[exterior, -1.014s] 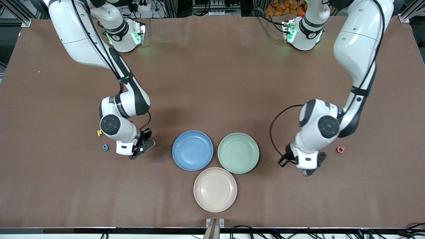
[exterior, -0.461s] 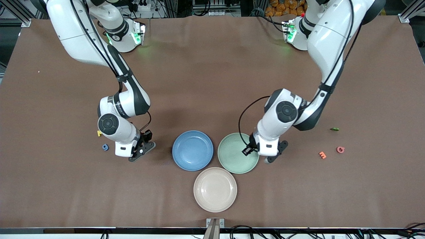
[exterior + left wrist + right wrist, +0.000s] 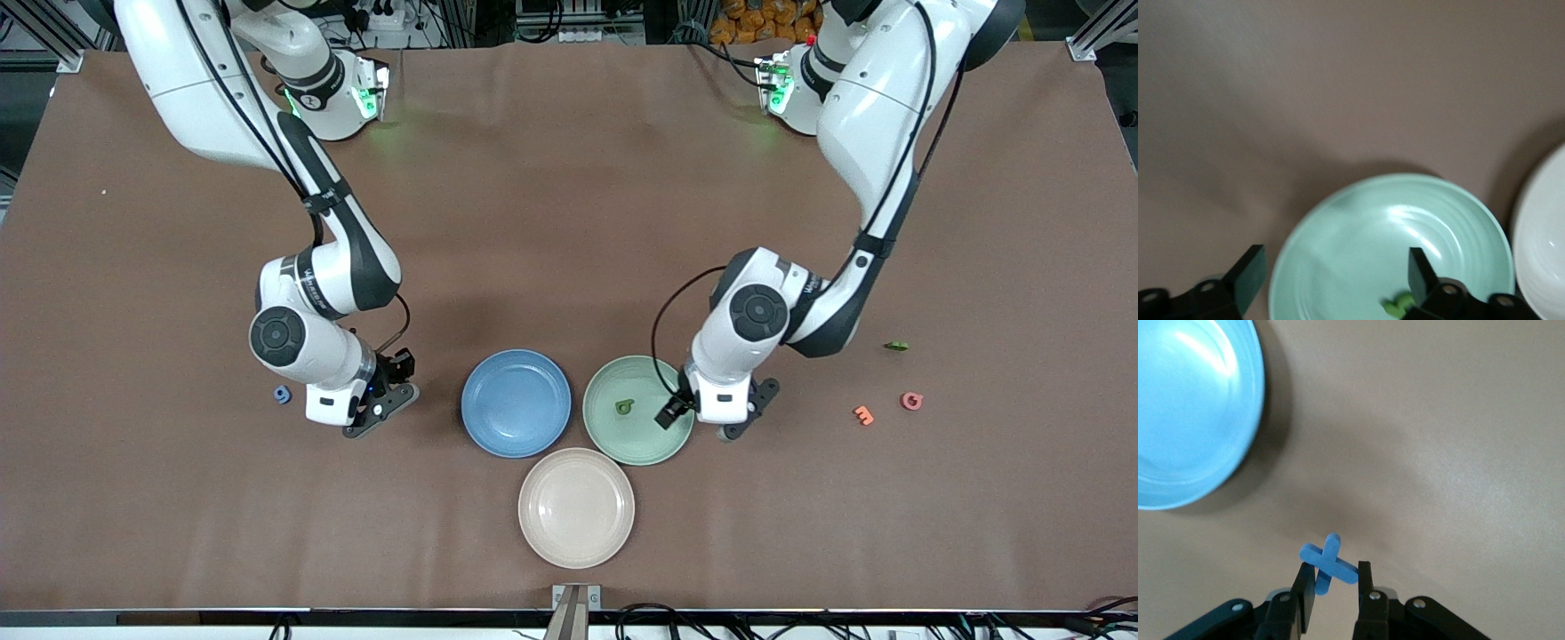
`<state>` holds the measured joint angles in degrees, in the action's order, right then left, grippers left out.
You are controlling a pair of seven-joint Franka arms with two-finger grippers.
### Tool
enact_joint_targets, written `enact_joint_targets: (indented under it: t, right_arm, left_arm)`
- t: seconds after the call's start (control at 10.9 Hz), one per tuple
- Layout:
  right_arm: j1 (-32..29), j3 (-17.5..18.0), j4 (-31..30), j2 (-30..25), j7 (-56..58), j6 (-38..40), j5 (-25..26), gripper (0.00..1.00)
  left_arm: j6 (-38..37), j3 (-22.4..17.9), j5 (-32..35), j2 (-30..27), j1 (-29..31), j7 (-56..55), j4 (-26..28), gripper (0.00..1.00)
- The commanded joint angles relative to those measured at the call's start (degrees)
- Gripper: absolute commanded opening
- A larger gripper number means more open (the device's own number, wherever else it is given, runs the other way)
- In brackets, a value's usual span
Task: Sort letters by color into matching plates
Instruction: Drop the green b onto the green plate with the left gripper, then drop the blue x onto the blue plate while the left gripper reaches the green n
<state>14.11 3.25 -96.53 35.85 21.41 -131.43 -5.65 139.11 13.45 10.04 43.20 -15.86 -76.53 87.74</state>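
Left claw (image 3: 707, 418) hangs over the green plate's (image 3: 653, 444) rim, at the plate's 3 o'clock as the front camera sees it; fingers (image 3: 1421, 270) spread wide, nothing between them. A green letter (image 3: 624, 407) lies inside that plate, near center.

Right claw (image 3: 360, 413) is over bare counter (image 3: 569, 222) at the blue plate's (image 3: 516, 403) 9 o'clock, pinched tight on a blue cross (image 3: 1328, 561).

Beige plate (image 3: 576, 508) sits at 6 o'clock of the other two, nearest the front camera, touching or nearly touching both.

Loose on the counter: blue letter (image 3: 283, 394) toward the right arm's end; orange letter (image 3: 863, 414), red letter (image 3: 911, 401) and a green piece (image 3: 896, 346) toward the left arm's end.
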Motion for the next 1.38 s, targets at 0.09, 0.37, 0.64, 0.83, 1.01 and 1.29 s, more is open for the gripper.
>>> enact_joint_targets:
  t: [0.09,0.37,0.64,0.83,1.01,1.29]
  right_arm:
    - [1.79,0.88,2.66,-0.61,-7.50,2.23,-1.38,0.00]
    - [5.04,0.88,5.11,0.62,-15.23,2.75,-1.29,0.00]
    - [7.85,0.88,7.93,3.42,-24.46,2.75,-1.20,0.00]
    - [9.52,0.88,10.39,5.88,-28.42,2.40,-1.20,0.00]
    - [11.28,0.88,13.54,8.69,-32.38,2.14,-1.20,0.00]
    - [12.95,0.88,16.46,10.90,-37.92,2.14,-1.20,0.32]
  left_arm:
    - [-6.92,-0.27,2.62,-4.25,6.87,8.06,3.72,1.00]
    - [-6.22,1.05,1.92,-11.71,14.09,9.91,14.26,1.00]
    - [4.45,1.32,1.39,-19.27,18.58,8.42,28.83,1.00]
    - [11.60,1.14,1.56,-20.35,18.42,-5.30,34.85,1.00]
    - [11.54,0.88,2.00,-19.21,18.24,-13.53,34.95,1.00]
    - [7.51,-0.52,2.87,-18.33,18.50,-13.91,35.04,1.00]
